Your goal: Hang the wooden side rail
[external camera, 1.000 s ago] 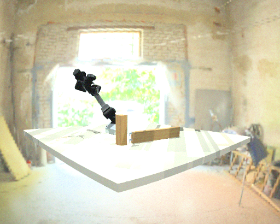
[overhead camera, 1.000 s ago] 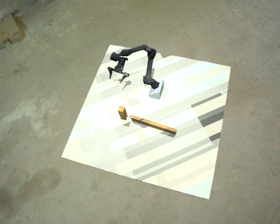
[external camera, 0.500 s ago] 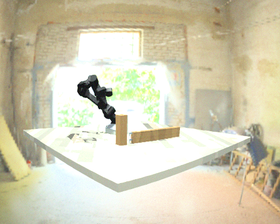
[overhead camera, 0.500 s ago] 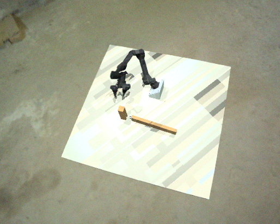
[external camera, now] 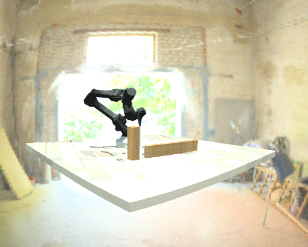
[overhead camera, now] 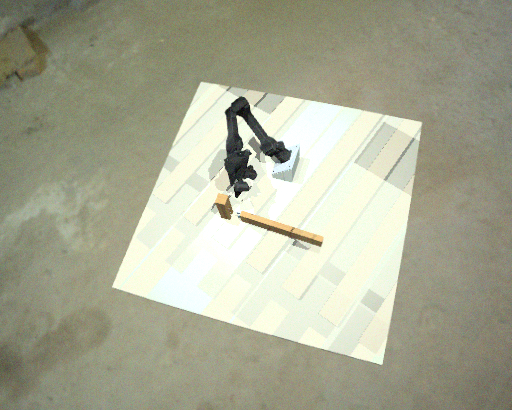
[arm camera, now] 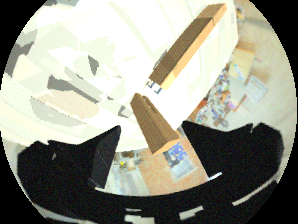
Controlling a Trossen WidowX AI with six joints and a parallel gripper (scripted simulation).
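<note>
The wooden post (overhead camera: 223,206) (external camera: 133,143) (arm camera: 159,131) stands upright on the table. The side rail (overhead camera: 282,228) (external camera: 171,148) (arm camera: 187,47) lies along the table on its narrow edge, its near end a small gap from the post. The steel hooks (overhead camera: 239,215) (arm camera: 154,87) stick out of that end toward the post and are outside the slot. The pins inside the slot cannot be made out. My gripper (overhead camera: 246,184) (arm camera: 152,126) is open and empty, above the table on the robot-base side of the post, near its top. In the exterior view the post partly hides it.
The pale robot base (overhead camera: 287,170) stands on the table (overhead camera: 183,295) (external camera: 129,206) behind the post and rail. The black arm folds up and over from the base toward the post. The rail's far end points away from the post, toward the right in the top and exterior views.
</note>
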